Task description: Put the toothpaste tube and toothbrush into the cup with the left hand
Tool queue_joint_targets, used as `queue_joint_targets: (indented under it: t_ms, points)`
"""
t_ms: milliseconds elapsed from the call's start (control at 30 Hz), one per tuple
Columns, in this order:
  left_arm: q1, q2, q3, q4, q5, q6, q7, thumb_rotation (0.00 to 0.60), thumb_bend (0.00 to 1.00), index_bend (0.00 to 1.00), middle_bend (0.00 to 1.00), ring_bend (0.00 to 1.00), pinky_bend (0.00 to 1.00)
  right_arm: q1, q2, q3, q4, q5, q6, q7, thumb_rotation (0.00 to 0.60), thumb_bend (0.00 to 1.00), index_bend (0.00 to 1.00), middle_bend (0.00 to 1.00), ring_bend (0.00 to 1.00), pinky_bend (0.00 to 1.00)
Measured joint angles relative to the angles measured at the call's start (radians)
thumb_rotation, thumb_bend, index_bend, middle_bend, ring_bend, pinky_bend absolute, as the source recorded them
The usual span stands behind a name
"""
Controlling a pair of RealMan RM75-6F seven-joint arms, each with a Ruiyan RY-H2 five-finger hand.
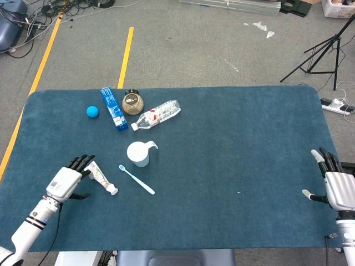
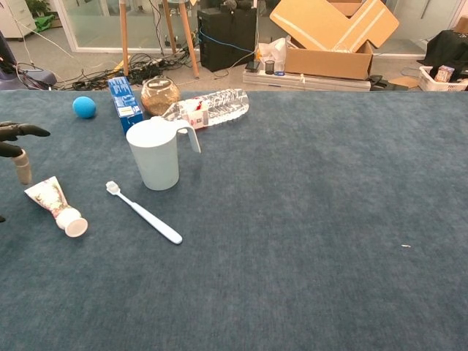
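Observation:
A pale cup (image 1: 138, 154) (image 2: 154, 154) with a handle stands upright on the blue table. The toothpaste tube (image 1: 101, 178) (image 2: 55, 205) lies flat to its front left, cap toward me. A white toothbrush (image 1: 137, 179) (image 2: 143, 212) lies just in front of the cup. My left hand (image 1: 67, 179) hovers open with spread fingers, its fingertips (image 2: 22, 132) right beside the tube's flat end. My right hand (image 1: 336, 185) stays open at the table's right edge, holding nothing.
Behind the cup lie a clear water bottle (image 1: 157, 114), a brown jar (image 1: 132, 102), a blue box (image 1: 113, 108) and a blue ball (image 1: 92, 111). The table's front edge (image 1: 183, 250) is close to me.

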Motion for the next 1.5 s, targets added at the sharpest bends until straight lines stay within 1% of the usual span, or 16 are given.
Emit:
queue_joint_targets:
  t_ms: [167,367,633,867,1100,1367,1500]
  points:
    - [-0.04,-0.045,0.001,0.066,0.008,-0.025,-0.003,0.6,0.0,0.43,0.08,0.02,0.13,-0.007,0.01,0.004,0.0,-0.005,0.01,0.032,0.6,0.0,0.0,0.0,0.0,0.6]
    - [-0.078,-0.083,0.005,0.115,0.018,-0.037,0.013,0.6,0.0,0.42,0.08,0.02,0.13,-0.012,0.019,0.006,0.001,-0.013,0.016,0.057,0.6,0.0,0.0,0.0,0.0,0.6]
    - [-0.094,-0.106,0.027,0.162,0.03,-0.035,0.056,0.6,0.0,0.42,0.08,0.02,0.13,-0.016,0.023,0.007,0.001,-0.02,0.02,0.069,0.6,0.0,0.0,0.0,0.0,0.6]
    - [-0.101,-0.122,0.038,0.188,0.031,-0.022,0.054,0.6,0.0,0.42,0.08,0.02,0.13,-0.014,0.021,0.006,0.001,-0.018,0.014,0.058,0.6,0.0,0.0,0.0,0.0,0.6]
    - [-0.108,-0.146,0.056,0.237,0.047,-0.005,0.04,0.6,0.09,0.42,0.08,0.02,0.13,-0.015,0.021,0.008,0.001,-0.016,0.014,0.059,0.6,0.0,0.0,0.0,0.0,0.6]
    - [-0.12,-0.181,0.074,0.28,0.064,0.018,0.017,0.6,0.16,0.43,0.08,0.02,0.13,-0.015,0.022,0.009,0.001,-0.015,0.013,0.061,0.6,0.0,0.0,0.0,0.0,0.6]
    - [-0.125,-0.19,0.078,0.286,0.064,0.019,0.019,0.6,0.24,0.45,0.08,0.02,0.13,-0.016,0.022,0.009,0.0,-0.017,0.014,0.062,0.6,0.0,0.0,0.0,0.0,0.6]
